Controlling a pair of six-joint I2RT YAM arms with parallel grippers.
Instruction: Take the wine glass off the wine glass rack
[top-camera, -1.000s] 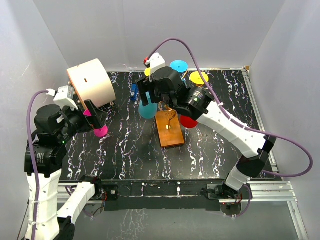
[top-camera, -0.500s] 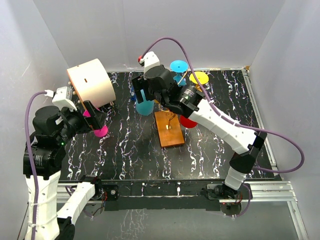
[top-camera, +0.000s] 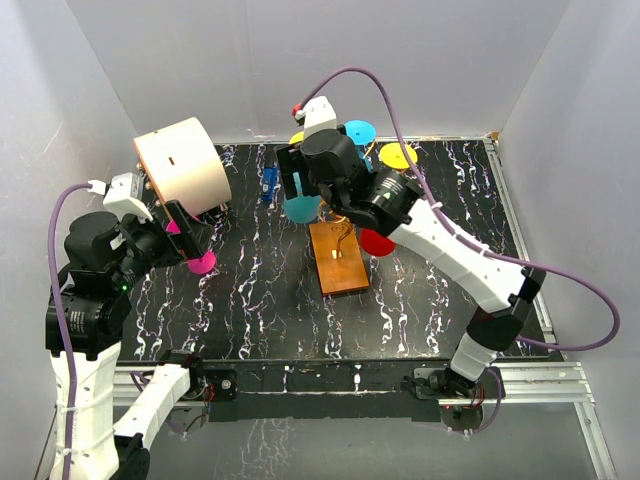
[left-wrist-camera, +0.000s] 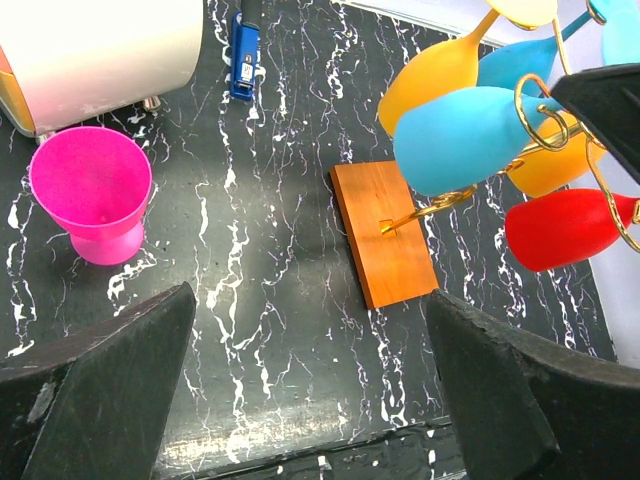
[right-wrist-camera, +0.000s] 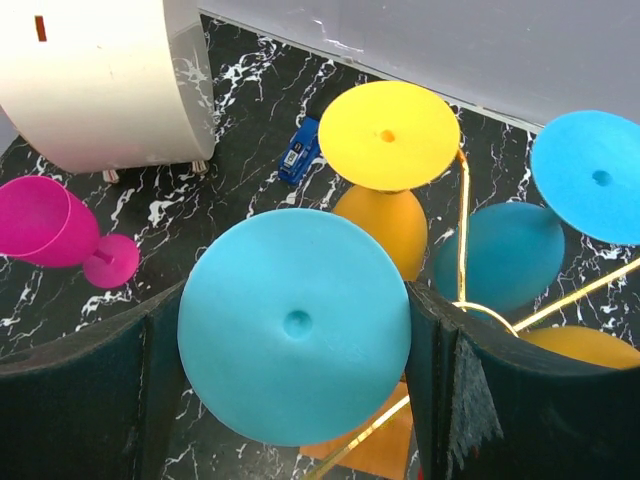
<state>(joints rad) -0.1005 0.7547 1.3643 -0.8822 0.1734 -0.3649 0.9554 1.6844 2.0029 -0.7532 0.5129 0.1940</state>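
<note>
The wine glass rack is gold wire (left-wrist-camera: 603, 190) on an orange-brown wooden base (top-camera: 338, 260) (left-wrist-camera: 385, 233). My right gripper (top-camera: 298, 186) (right-wrist-camera: 290, 340) is shut on the round foot of a light blue wine glass (right-wrist-camera: 295, 325). Its bowl (top-camera: 300, 207) (left-wrist-camera: 470, 135) hangs tilted beside the rack's curled arms. I cannot tell whether the stem still sits in a curl. My left gripper (top-camera: 188, 232) (left-wrist-camera: 310, 390) is open and holds nothing, high over the table's left side.
Yellow (right-wrist-camera: 388, 135), darker blue (right-wrist-camera: 590, 175), orange (left-wrist-camera: 560, 165) and red (left-wrist-camera: 565, 228) glasses hang on the rack. A pink glass (left-wrist-camera: 90, 190) (top-camera: 200, 258) stands at the left by a white drum-shaped appliance (top-camera: 182, 165). A small blue object (left-wrist-camera: 243, 45) lies at the back.
My right arm swung left and back with the light blue glass, then came back right, ending a little higher and farther back. The left arm has not moved.
</note>
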